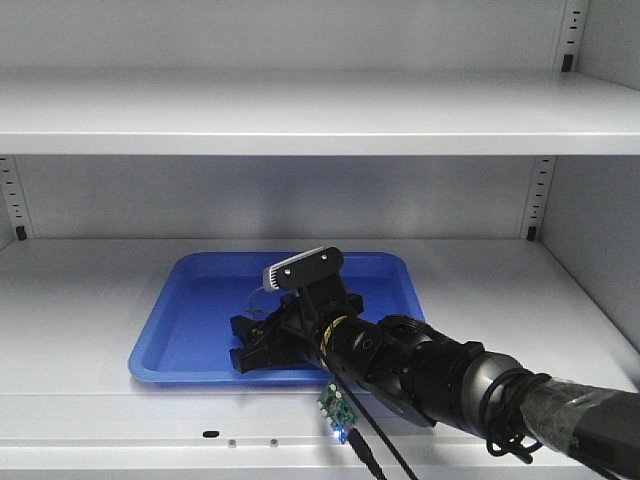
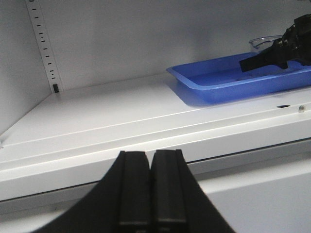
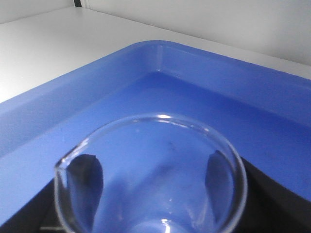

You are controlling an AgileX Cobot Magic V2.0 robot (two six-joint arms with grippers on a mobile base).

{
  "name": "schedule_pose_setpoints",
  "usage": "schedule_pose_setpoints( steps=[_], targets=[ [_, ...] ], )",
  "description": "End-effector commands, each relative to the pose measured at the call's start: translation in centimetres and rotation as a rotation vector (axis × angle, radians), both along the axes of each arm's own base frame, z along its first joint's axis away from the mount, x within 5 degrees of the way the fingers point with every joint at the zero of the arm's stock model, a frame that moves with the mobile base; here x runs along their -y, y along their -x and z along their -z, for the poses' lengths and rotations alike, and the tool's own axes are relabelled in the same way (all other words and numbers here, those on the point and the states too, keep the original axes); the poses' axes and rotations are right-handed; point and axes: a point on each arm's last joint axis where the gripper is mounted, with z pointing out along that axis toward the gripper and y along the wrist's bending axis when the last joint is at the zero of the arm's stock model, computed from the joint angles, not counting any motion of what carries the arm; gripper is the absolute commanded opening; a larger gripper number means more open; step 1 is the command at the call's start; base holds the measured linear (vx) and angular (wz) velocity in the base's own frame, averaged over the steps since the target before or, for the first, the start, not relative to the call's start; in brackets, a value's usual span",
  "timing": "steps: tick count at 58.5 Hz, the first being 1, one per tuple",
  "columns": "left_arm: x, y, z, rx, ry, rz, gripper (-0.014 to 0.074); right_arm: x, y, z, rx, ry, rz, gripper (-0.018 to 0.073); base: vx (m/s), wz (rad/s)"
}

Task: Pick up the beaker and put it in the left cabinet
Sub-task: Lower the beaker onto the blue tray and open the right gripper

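Observation:
The beaker, small and of clear glass with a pouring lip at its left, stands over the blue tray on the left cabinet's shelf. My right gripper reaches into the tray from the right, its black fingers pressed against both sides of the glass. In the front view the beaker shows only faintly by the wrist camera. In the left wrist view its rim peeks above the tray. My left gripper is shut and empty, low before the shelf's front edge.
A second grey shelf spans overhead. Slotted rails run up the back corners, another at the left. The cabinet's right wall closes that side. Cables and a lit circuit board hang under my right arm.

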Motion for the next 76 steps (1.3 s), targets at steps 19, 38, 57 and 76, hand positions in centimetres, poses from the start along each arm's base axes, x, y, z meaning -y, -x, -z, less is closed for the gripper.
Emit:
schedule_pose_setpoints(
  steps=[19,38,57,76],
  targets=[
    [0.0,0.1,-0.2,0.076,0.015,0.004,0.0001,0.1,0.6,-5.1,0.145,-0.113,-0.043,0.0726,0.0,0.0],
    [0.0,0.1,-0.2,0.076,0.015,0.004,0.0001,0.9,2.0,-9.1,0.219,-0.154,-0.045,0.0654,0.0,0.0],
    [0.0,0.1,-0.2,0.076,0.015,0.004,0.0001,2.4,3.9,-12.7,0.233,-0.199,-0.014,0.0491,0.0,0.0],
    [0.0,0.1,-0.2,0.076,0.015,0.004,0.0001,5.5,8.7,-15.0,0.243,-0.194,0.002,0.018,0.0,0.0]
  ],
)
